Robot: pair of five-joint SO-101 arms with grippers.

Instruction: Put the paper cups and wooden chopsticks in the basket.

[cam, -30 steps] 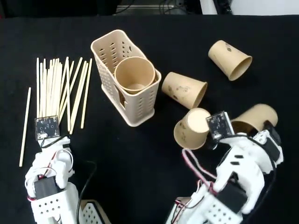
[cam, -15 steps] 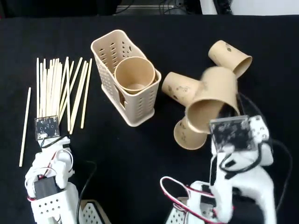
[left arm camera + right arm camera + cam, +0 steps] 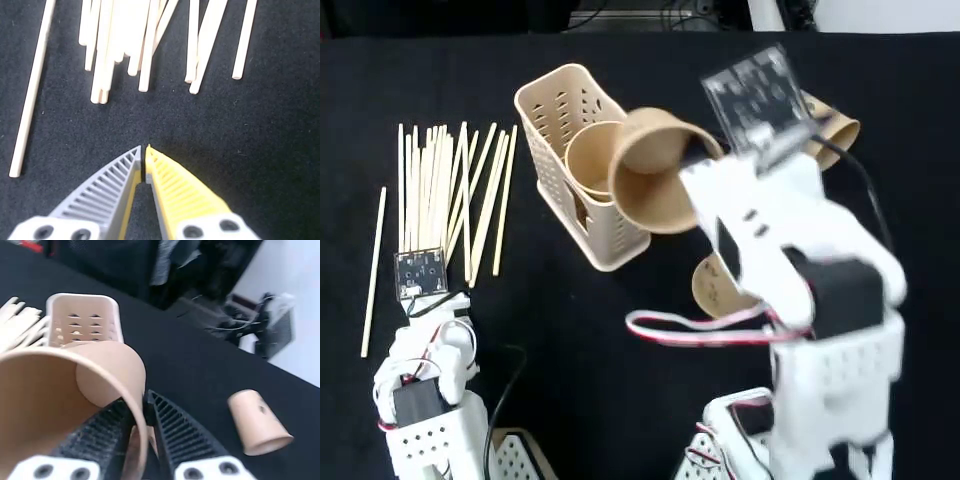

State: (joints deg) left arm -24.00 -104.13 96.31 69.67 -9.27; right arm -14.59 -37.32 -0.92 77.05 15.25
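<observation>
- The right gripper (image 3: pixel 145 399) pinched the wall of a paper cup (image 3: pixel 655 185), 1 finger inside and 1 outside, holding it raised and tilted close by the basket (image 3: pixel 552 175)
- A second cup (image 3: pixel 592 165) stood inside the basket
- The left gripper (image 3: pixel 144 151) was closed on nothing, tips touching, above the black table (image 3: pixel 270 140) just short of the wooden chopsticks (image 3: pixel 145 45) ends

Left of the beige perforated plastic basket (image 3: pixel 545 175), which holds one brown paper cup (image 3: pixel 600 165), lie pale wooden chopsticks (image 3: pixel 445 190). A second brown paper cup (image 3: pixel 655 185), in the right gripper (image 3: pixel 145 397), hangs just right of the basket.
</observation>
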